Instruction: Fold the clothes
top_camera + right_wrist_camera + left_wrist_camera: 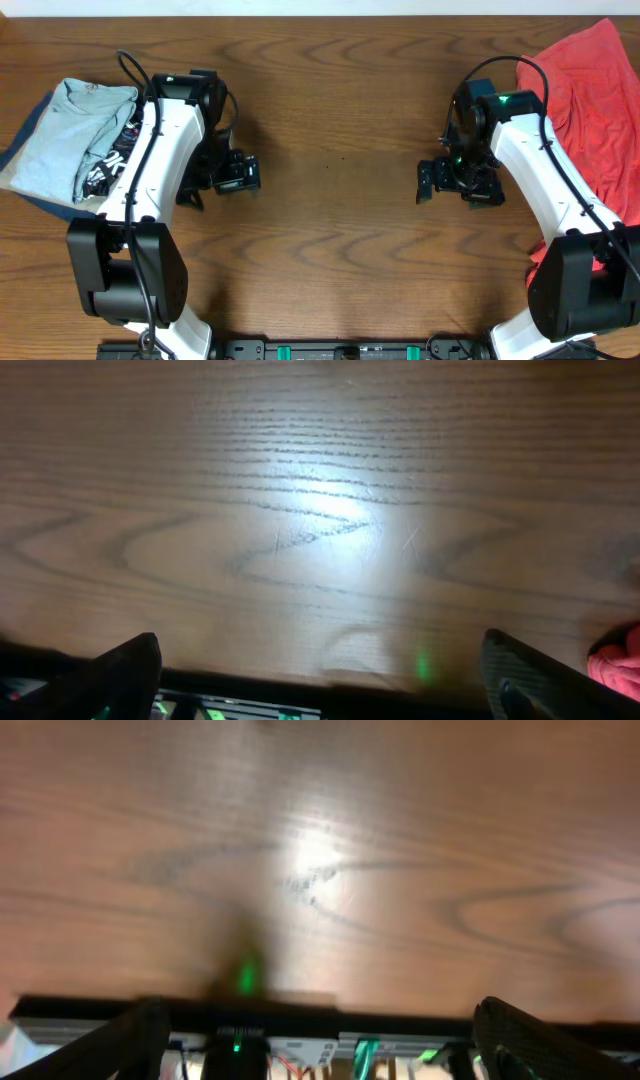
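Overhead: left tool (248,173) and right tool (425,184) released, empty, mid-worktop (340,110). Seemingly between garments; blue tee (60,140) piled left. Next: drag red shirt (595,100) to centre.

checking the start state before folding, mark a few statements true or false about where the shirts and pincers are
1. The light blue T-shirt lies at the left side of the table. True.
2. The left pincer grips it. False: the pincer is open and empty, over bare table.
3. The coral-red shirt lies at the right edge. True.
4. The right pincer is shut on it. False: the pincer is open and empty.
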Action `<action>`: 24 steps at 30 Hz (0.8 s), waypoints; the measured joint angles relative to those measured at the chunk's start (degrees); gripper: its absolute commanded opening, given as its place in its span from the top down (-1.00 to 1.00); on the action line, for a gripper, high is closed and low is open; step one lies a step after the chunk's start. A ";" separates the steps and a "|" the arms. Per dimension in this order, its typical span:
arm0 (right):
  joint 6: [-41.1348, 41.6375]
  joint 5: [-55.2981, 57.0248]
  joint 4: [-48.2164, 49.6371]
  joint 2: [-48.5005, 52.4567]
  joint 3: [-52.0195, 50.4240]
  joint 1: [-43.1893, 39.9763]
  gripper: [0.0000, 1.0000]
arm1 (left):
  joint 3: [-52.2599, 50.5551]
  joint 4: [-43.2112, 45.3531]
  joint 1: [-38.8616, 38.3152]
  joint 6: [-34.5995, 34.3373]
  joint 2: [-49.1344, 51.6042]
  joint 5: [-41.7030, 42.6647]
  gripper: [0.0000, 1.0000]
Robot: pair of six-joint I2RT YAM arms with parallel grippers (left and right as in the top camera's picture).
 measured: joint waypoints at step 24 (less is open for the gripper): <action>0.96 2.89 33.38 -52.48 -34.05 0.13 -0.98 | -42.14 29.90 -2.27 -0.74 -78.73 -1.90 -0.96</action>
